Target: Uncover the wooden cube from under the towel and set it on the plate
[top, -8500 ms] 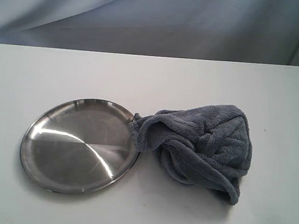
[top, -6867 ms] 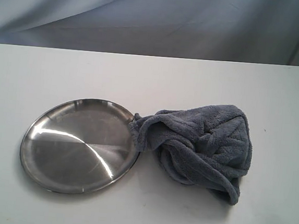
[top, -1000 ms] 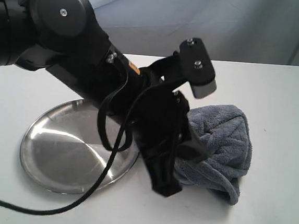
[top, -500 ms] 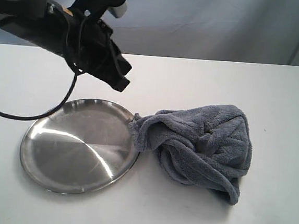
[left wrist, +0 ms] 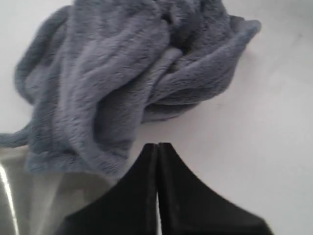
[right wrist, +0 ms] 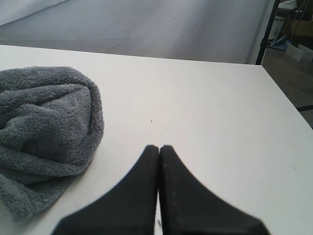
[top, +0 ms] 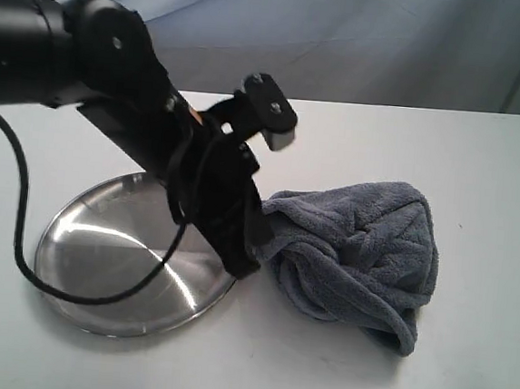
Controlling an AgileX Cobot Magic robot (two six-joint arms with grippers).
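Observation:
The grey-blue towel (top: 364,249) lies bunched on the white table, right of the steel plate (top: 99,262), with its left fold touching the plate's rim. No wooden cube shows in any view; the towel's folds hide whatever lies under it. My left gripper (top: 243,264) is well above the table at the plate's right rim, just beside the towel's left edge. In the left wrist view the gripper (left wrist: 157,145) is shut and empty, a little short of the towel (left wrist: 122,83), with a part of the plate (left wrist: 29,196) beside it. My right gripper (right wrist: 159,147) is shut and empty, and the towel (right wrist: 44,122) lies off to one side.
The left arm (top: 115,82) reaches in from the upper left and covers the plate's far side. Bare white table (top: 428,145) surrounds the towel. A grey backdrop hangs behind the table's far edge, and the right wrist view shows the table's side edge (right wrist: 286,98).
Half a second ago the left arm was raised at the back left, over the table behind the plate. It has come down and forward to the gap between plate and towel. The towel has not moved.

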